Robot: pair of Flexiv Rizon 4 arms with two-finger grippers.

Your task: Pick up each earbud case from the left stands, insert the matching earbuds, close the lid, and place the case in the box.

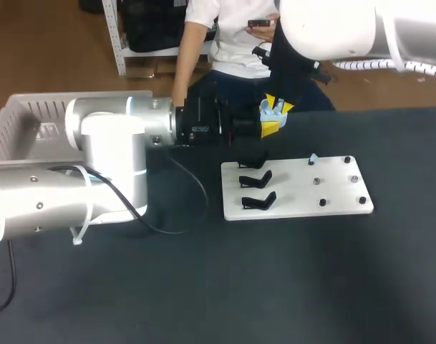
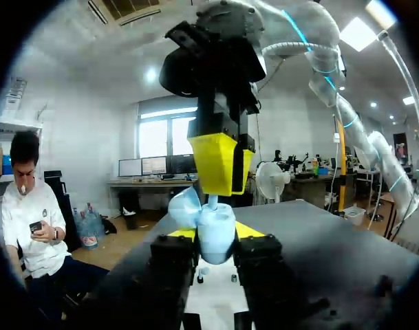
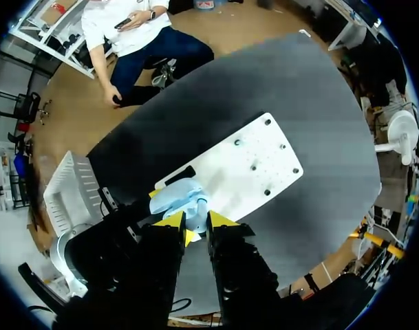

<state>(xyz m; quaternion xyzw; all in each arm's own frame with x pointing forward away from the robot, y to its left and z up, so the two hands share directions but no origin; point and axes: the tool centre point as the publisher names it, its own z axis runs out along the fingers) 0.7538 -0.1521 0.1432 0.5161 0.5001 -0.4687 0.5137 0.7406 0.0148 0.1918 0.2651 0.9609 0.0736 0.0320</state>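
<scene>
- Step in hand: earbud insertion, with the case held up off the table between the 2 arms.
- Left gripper (image 1: 272, 127): fingers clamped on the body of the pale blue case (image 2: 216, 237) from both sides, its lid (image 2: 185, 206) hinged open.
- Right gripper (image 2: 219, 184): it comes down from above onto the open case. Its fingers are nearly together, and a thin pale stem pokes out below the tips. I read that as an earbud (image 2: 212, 201) pinched there and going into its well.
- Seating depth can't be judged from these views.
- White board (image 1: 296, 206): all 3 black stands (image 1: 257, 179) are bare, and 1 pale blue earbud (image 1: 313, 158) sits on a peg near the far edge.
- Next, as I judge it: press straight down until seated, release, retract upward clear of the lid. Then fetch the peg earbud if it belongs to this case.
- After that: fold the lid shut, then the left arm swings the case to the box (image 1: 17, 122) at the table's left.
- Risk: off-axis push could twist the case in the left grip.
</scene>
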